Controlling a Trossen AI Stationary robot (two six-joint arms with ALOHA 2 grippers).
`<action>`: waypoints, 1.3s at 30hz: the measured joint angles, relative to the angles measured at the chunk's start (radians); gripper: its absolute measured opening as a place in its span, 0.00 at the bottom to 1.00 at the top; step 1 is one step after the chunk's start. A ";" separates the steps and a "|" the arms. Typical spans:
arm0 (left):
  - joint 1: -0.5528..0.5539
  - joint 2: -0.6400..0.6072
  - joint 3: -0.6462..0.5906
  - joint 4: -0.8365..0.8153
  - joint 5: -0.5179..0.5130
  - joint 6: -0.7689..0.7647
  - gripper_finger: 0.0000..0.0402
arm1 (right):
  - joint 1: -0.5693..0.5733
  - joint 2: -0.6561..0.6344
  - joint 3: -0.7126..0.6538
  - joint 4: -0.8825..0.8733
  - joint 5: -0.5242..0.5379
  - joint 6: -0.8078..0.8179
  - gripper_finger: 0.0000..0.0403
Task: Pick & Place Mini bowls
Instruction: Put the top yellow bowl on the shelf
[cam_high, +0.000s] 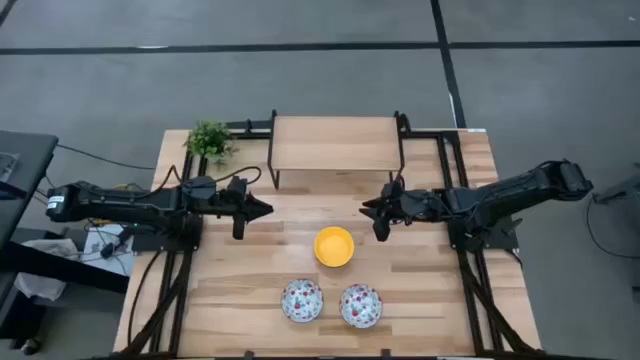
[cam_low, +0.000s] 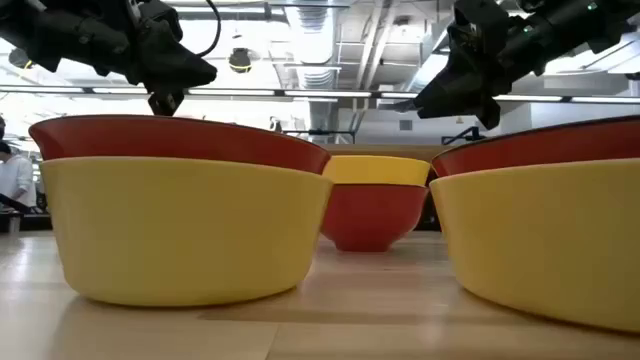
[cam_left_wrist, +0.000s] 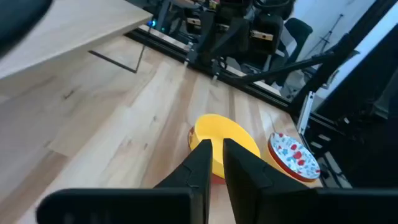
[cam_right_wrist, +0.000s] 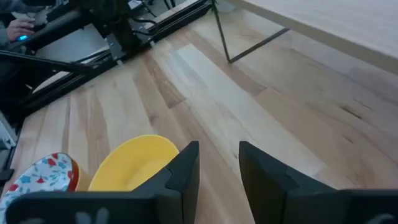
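Six mini bowls stand in three stacks of two on the wooden table. A plain yellow one (cam_high: 334, 246) sits in a red one mid-table, and two white red-floral ones (cam_high: 302, 300) (cam_high: 361, 306), each in a yellow one, stand side by side near the front edge. My left gripper (cam_high: 266, 209) hovers above the table, left of and beyond the yellow bowl, with its fingers almost together (cam_left_wrist: 217, 158). My right gripper (cam_high: 366, 208) hovers to the right of and beyond that bowl, its fingers (cam_right_wrist: 219, 165) a little apart. The two grippers point at each other, and neither touches a bowl.
A low wooden shelf on a dark metal frame (cam_high: 336, 145) stands at the table's far side. A small green potted plant (cam_high: 210, 140) sits at the far left corner. Bare tabletop (cam_high: 240, 280) lies between the bowls and both side edges.
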 joint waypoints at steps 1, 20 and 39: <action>0.000 0.000 0.000 0.002 -0.007 0.000 0.09 | -0.002 0.000 0.000 0.000 0.001 0.000 0.25; 0.000 0.019 -0.001 0.022 -0.096 0.001 0.09 | -0.033 0.000 0.000 0.000 0.001 0.000 0.25; 0.000 0.023 -0.001 0.021 -0.098 -0.001 0.09 | 0.022 0.089 0.011 0.137 -0.078 0.026 0.25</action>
